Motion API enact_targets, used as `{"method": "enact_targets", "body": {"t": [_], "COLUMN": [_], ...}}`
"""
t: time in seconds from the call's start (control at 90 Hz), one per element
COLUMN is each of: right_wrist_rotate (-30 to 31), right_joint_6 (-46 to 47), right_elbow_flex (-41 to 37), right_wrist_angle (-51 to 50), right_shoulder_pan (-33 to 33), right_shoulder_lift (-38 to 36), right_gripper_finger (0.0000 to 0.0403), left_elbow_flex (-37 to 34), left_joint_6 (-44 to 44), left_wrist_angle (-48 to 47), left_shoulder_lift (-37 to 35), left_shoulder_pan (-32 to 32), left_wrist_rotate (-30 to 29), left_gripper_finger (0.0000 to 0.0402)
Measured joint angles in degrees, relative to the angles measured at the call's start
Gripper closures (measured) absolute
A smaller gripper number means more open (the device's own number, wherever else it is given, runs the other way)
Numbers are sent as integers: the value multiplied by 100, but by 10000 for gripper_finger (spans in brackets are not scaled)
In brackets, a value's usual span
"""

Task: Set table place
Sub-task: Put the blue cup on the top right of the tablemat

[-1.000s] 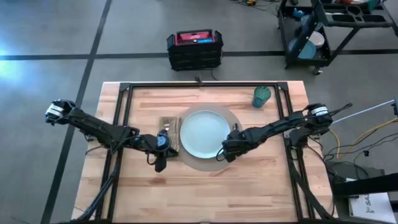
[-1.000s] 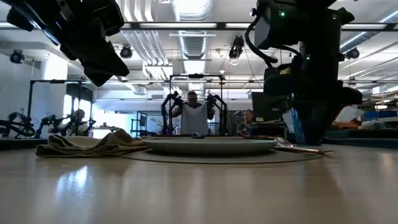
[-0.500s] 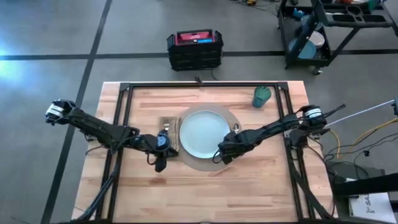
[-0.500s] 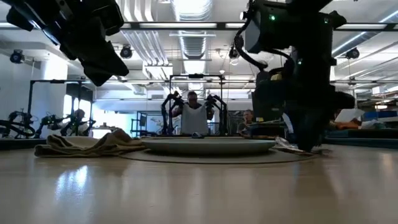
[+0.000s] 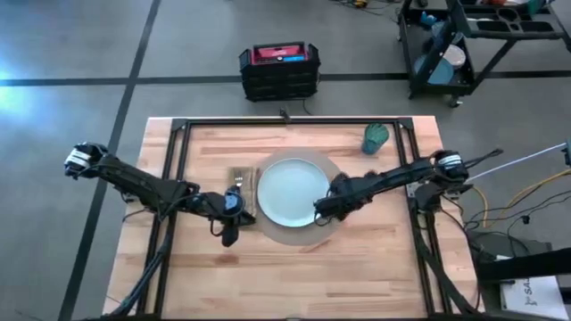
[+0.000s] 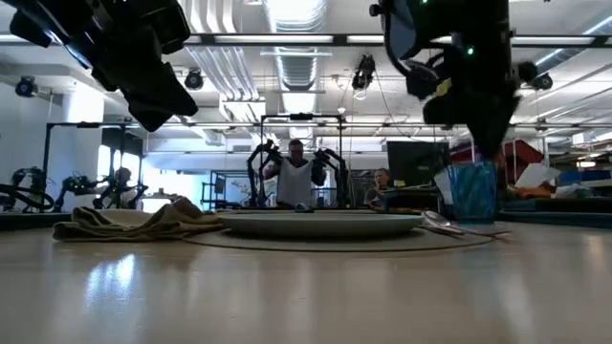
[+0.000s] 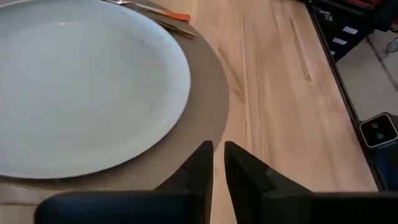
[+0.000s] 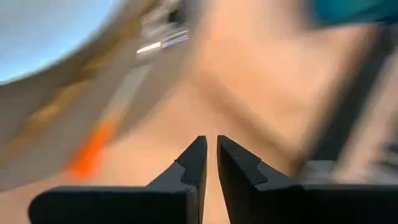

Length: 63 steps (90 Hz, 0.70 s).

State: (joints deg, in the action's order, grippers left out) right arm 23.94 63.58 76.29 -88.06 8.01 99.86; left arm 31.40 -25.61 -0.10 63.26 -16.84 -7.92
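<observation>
- While the left gripper (image 5: 230, 234) hangs near the napkin (image 5: 241, 181) – fingers nearly together, empty – leave it parked.
- Plate (image 5: 293, 191) sits centred on the mat (image 5: 335, 169); orange-handled cutlery (image 7: 163, 12) lies at the mat's right edge.
- Right gripper (image 5: 321, 210) above that edge, fingers almost closed, holding nothing.
- Judgement: cup (image 5: 376, 138) sits well apart at the table (image 5: 294, 267) back – open wide, approach level, set it near the mat.

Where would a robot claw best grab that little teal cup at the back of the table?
Probably around its side wall, coming level from the plate side. The teal cup stands upright and alone near the table's far right corner, so its round wall is free all round. The right gripper, fingers nearly shut, hangs by the plate; it would need to open first.
</observation>
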Motion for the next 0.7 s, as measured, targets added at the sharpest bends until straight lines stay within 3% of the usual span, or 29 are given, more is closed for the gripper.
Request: {"method": "enact_targets", "body": {"t": [0.067, 0.233, 0.444, 0.7], "right_wrist_rotate": [334, 331, 291, -1046], "right_joint_6": [-526, -2588, -3738, -5214], "right_elbow_flex": [254, 264, 245, 184], "right_wrist_angle": [-201, 685, 831, 1319], "right_shoulder_pan": [-223, -1250, -2884, -4035], "right_shoulder_lift": [-49, -506, -922, -890], "right_gripper_finger": [380, 380, 365, 294], "left_elbow_flex": [0, 0, 0, 0], "left_joint_6": [2, 42, 130, 312], "left_wrist_angle": [80, 203, 214, 155], "left_shoulder_lift": [0, -2, 3, -13], "left_shoulder_pan": [0, 0, 39, 290], "left_wrist_rotate": [0, -1, -43, -59], "left_gripper_finger": [374, 374, 374, 374]}}
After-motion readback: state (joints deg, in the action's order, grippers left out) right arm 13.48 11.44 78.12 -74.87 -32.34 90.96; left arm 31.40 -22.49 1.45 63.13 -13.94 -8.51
